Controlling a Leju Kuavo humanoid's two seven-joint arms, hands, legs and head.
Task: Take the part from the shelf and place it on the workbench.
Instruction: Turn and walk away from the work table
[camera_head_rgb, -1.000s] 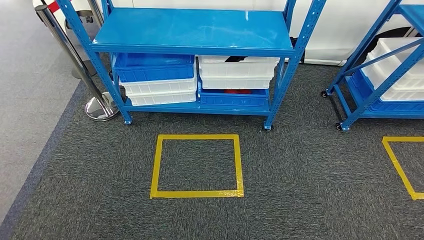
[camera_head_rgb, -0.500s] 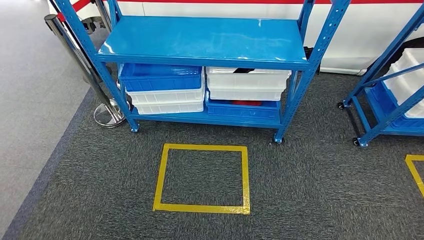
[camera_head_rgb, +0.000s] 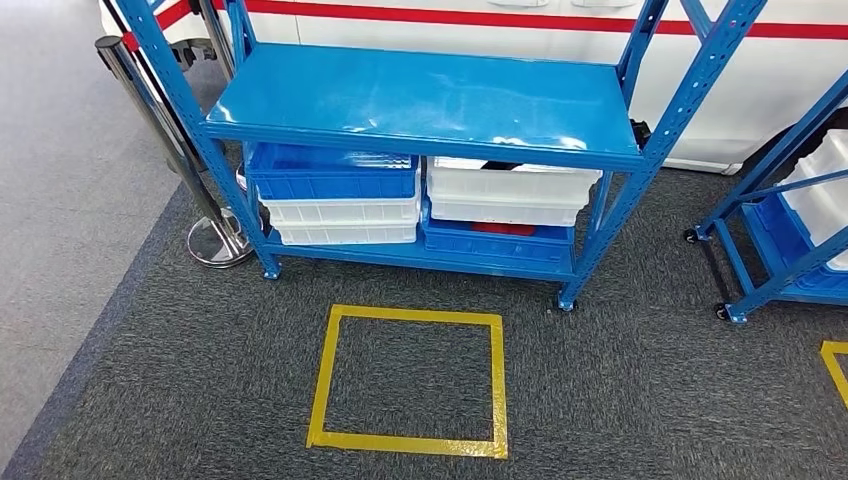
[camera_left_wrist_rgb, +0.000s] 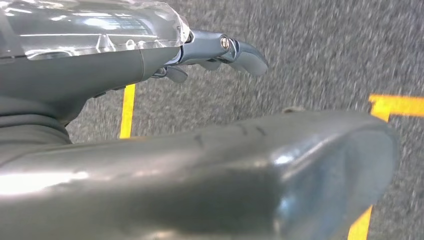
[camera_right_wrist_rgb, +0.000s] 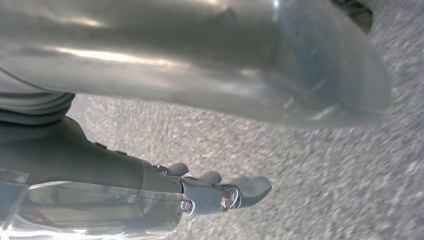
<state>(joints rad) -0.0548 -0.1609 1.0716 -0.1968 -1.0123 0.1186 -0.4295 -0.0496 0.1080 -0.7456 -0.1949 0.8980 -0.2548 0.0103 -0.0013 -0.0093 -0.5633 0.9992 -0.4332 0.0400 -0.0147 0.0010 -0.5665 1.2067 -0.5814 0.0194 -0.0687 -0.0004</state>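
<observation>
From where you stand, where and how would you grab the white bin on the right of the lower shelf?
Probably by its front rim, coming in low from the open front. The white bin sits on a blue bin close under the upper shelf board, leaving little room from above, and the neighbouring stack of bins crowds its left side.

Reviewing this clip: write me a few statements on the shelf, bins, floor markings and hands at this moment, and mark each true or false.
1. The blue metal shelf rack has a bare top board. True.
2. The blue plastic bin sits under the white plastic bins. False: on the left it sits on top of white ones.
3. A yellow tape square marks the grey carpet in front of the rack. True.
4. The left hand holds a part. False: it holds nothing.
5. The right hand holds nothing. True.
</observation>
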